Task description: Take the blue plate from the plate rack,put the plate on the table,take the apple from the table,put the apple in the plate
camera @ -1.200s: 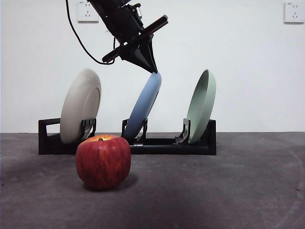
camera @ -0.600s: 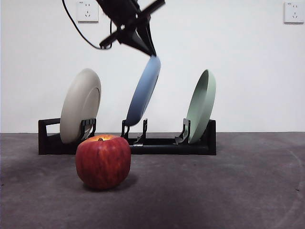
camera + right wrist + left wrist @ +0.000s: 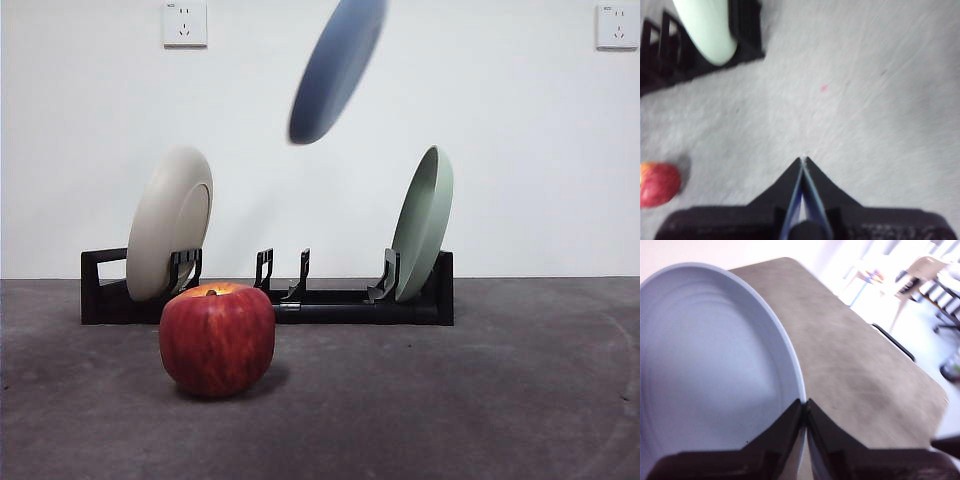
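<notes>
My left gripper [image 3: 804, 402] is shut on the rim of the blue plate [image 3: 705, 365]. In the front view the blue plate [image 3: 335, 70] hangs tilted high above the plate rack [image 3: 340, 303], fully clear of its middle slot; the gripper itself is above the picture's edge there. The red apple [image 3: 217, 338] stands on the grey table [image 3: 480, 400] in front of the rack's left part. My right gripper [image 3: 803, 160] is shut and empty, high over the table, with the apple [image 3: 657, 184] off to one side.
A cream-white plate [image 3: 168, 222] stands in the rack's left slot and a pale green plate [image 3: 422, 222] in its right slot. The right wrist view shows the green plate [image 3: 705, 27] and the rack's end [image 3: 747, 30]. A white wall stands behind.
The blue plate has been lifted up and a little to the right, out of the rack's middle slot. The arm holding it has risen out of the front view.
</notes>
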Robot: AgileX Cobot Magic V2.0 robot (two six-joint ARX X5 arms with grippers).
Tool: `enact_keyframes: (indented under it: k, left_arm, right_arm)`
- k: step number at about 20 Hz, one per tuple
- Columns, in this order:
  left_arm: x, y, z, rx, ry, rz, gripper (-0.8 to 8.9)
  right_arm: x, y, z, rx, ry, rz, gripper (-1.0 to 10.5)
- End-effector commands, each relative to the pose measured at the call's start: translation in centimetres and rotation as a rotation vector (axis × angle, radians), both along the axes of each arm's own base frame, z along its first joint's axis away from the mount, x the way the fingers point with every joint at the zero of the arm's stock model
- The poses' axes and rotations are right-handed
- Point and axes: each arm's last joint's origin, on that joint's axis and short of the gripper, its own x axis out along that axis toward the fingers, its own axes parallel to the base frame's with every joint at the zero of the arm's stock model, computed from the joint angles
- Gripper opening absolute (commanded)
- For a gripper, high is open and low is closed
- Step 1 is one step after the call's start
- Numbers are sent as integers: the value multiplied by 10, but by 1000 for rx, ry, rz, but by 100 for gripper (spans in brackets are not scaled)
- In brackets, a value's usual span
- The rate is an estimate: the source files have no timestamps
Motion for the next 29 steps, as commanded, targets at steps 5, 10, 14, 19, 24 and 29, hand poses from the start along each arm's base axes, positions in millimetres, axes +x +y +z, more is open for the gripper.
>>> enact_keyframes:
  k: [5, 10, 14, 19, 24, 29]
  left_arm:
    - [-57, -51, -7, 192, -124, -220, -6]
    - [-108, -84, -14, 310, -158, -356, -6]
    - [-141, -112, -28, 415, -213, -383, -6]
    - [-154, -156, -84, 639, -219, -436, -6]
    - [-144, -181, -132, 756, -176, -435, -6]
    - [-135, -195, -168, 868, -179, -398, -6]
  right_arm:
    - [-42, -3, 17, -22, -175, -144, 1]
    - [-73, -5, 28, 37, -305, -272, 1]
    - [-86, -6, 42, 63, -369, -341, 1]
    - [-114, -10, 76, -31, -481, -415, 1]
    - [-136, -11, 96, -85, -544, -425, 1]
    - [-148, -12, 101, -114, -545, -455, 1]
